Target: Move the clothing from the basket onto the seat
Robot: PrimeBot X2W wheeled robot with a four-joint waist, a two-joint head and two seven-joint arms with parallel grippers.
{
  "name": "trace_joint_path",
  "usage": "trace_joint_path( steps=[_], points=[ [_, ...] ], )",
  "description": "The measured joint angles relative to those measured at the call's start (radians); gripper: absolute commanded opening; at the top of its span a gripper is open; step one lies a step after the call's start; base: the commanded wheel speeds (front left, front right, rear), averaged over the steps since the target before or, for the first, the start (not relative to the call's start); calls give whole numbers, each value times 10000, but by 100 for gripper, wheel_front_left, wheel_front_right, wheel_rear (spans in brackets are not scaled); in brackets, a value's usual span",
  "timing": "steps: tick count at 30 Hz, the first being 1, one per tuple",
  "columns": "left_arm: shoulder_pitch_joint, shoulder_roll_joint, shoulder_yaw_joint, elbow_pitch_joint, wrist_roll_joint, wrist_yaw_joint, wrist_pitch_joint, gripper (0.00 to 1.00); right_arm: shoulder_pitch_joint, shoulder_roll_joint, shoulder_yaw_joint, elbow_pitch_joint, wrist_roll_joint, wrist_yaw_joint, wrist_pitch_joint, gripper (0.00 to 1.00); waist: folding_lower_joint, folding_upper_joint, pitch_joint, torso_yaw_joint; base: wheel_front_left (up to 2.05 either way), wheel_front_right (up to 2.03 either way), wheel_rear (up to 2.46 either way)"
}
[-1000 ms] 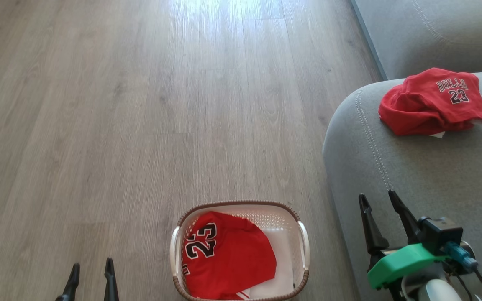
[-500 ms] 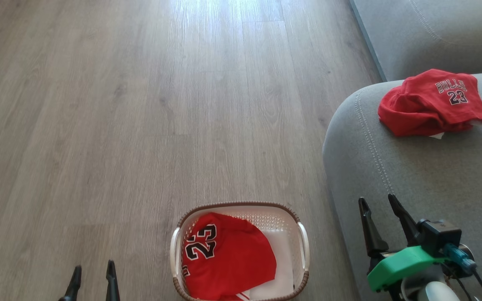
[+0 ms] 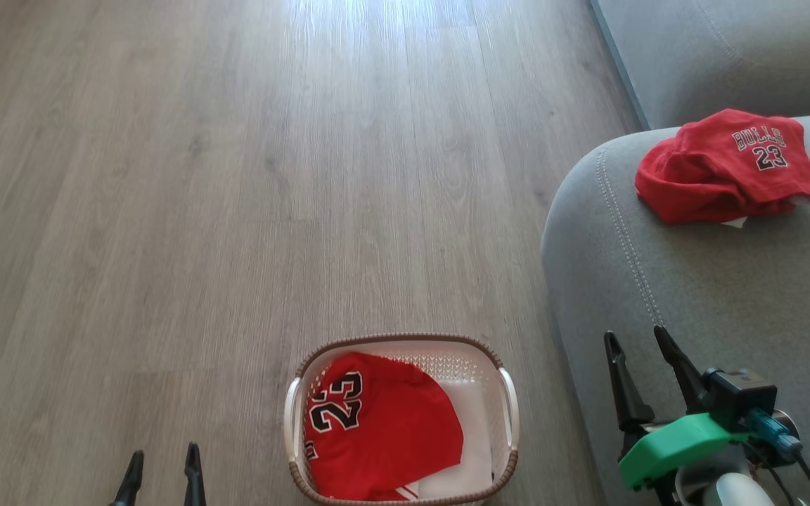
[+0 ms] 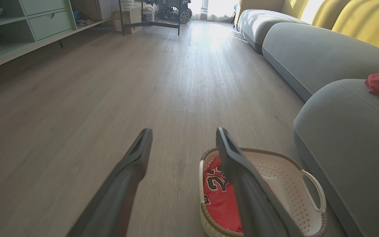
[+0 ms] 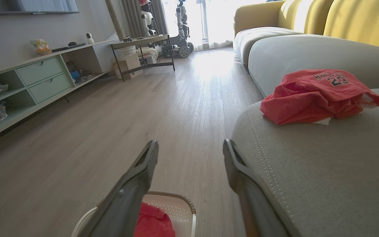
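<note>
Near basket [image 3: 398,337]: cream-white perforated walls, brown woven-look rim. Garment inside [image 3: 391,436]: red, "23" in black with white outline. Garment on the far right [image 3: 714,179]: red, black-and-white "BULLS 23" lettering. Seat [image 3: 693,302]: plain grey, paler double stitching. Floor [image 3: 236,211]: grey-brown wood grain. Backrests [image 5: 357,23]: yellow. Bracket at near right [image 3: 672,446]: bright green.

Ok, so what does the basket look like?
The basket is small, cream-white plastic with holes in its walls, rounded corners, a brown woven-look rim and a loop handle at each side. It stands upright on the wood floor, beside the grey seat. A red "23" shirt lies crumpled inside, leaving some white bottom bare.
</note>
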Motion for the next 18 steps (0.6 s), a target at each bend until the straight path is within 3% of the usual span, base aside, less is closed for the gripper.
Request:
trace_joint_path(
  steps=[8, 18],
  points=[
    [-379, -167, -462, 326, 282, -173, 117, 100, -8, 8, -161, -234, -234, 0, 0, 100, 0, 0, 526, -98, 0, 0, 0],
    [-3033, -644, -1317, 1455, 895, -464, 485, 100, -1397, 12, -583, -1135, -506, 0, 0, 100, 0, 0, 2573, -352, 0, 0, 0]
  ],
)
